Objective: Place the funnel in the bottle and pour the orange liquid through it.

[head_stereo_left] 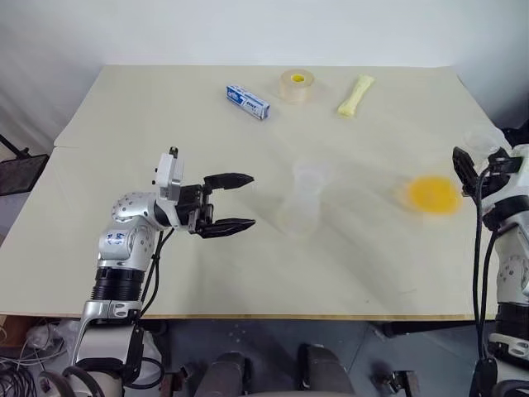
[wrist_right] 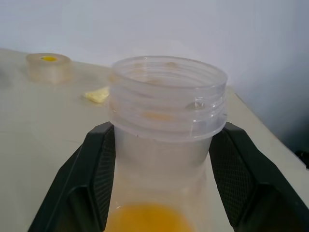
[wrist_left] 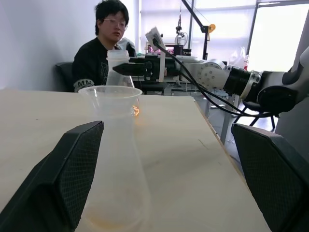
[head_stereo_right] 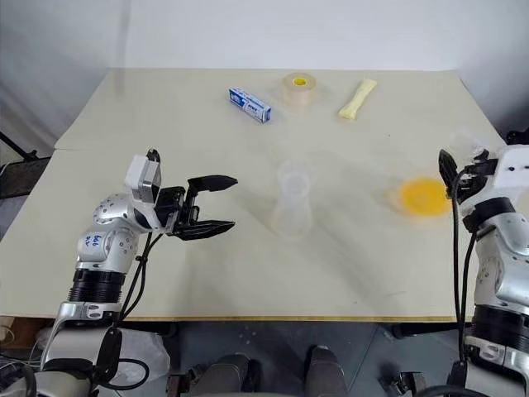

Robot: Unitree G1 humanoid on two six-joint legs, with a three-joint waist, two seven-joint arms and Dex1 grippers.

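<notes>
While the left tool (head_stereo_left: pixel 248 200) hovers over the counter (head_stereo_left: pixel 124 149) with its two black fingers spread wide apart and nothing between them, the bottle (head_stereo_left: pixel 302 207) stands upright near the counter's middle, a short way beyond the fingertips and clear of them. In the left wrist view the bottle sits between the two finger pads, closer to one, without contact. Its wide base narrows to a neck, and the mouth flares into a shallow clear cone (wrist_left: pixel 111 94); whether this cone is a separate part seated in the neck cannot be told. A faint orange tint shows at the bottle's base.

The right tool (wrist_right: pixel 164 130) is at the counter's right edge, well apart from the bottle. Its fingers are clamped on a clear threaded-neck container (wrist_right: pixel 166 101), one finger on each side just below the threads, mouth upward. The orange liquid (wrist_right: pixel 147 217) lies as a shallow pool in the bottom of this container, below the fingers. In the eye views it appears as a blurred yellow-orange patch just beside the right tool, on the side toward the bottle.

At the far edge lie a blue-and-white box (head_stereo_left: pixel 248 102), a tape roll (head_stereo_left: pixel 296 85) and a pale yellow packet (head_stereo_left: pixel 355 95). A person (wrist_left: pixel 108 48) sits beyond the counter.
</notes>
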